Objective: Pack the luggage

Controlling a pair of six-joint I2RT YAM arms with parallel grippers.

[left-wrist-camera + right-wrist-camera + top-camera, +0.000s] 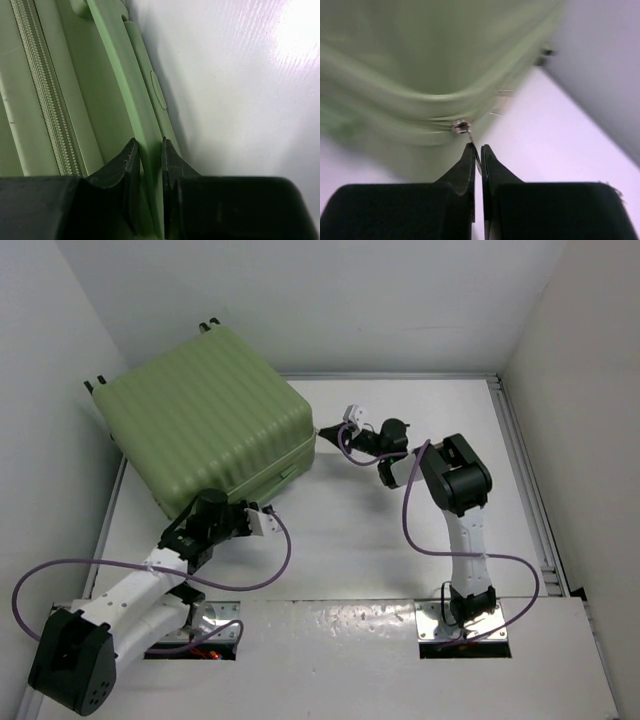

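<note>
Near edge: both arm bases sit on a glossy mounting plate [340,640], well short of the luggage [210,420]. The left arm lies low and reaches diagonally to the luggage's near side. The left gripper [149,160] is clamped on the luggage's green carry handle, one finger [131,170] on either side. Only the left wrist view shows this grip, and also the closed zipper [45,95] running alongside the handle; overhead, the wrist hides the contact. The right arm rises from its base, elbow bent, with the forearm levelled toward the luggage's right corner. On the right gripper [476,152] the jaws are pinched almost together on the thin tab of the zipper pull [461,126]; the shell is blurred in that view. Only the overhead view shows the whole case: closed, lying flat, ribbed face up, small black wheels [208,325] on its far side. A white table [400,530] lies beneath, with a white wall [60,350] just left of the luggage and another beyond it.
</note>
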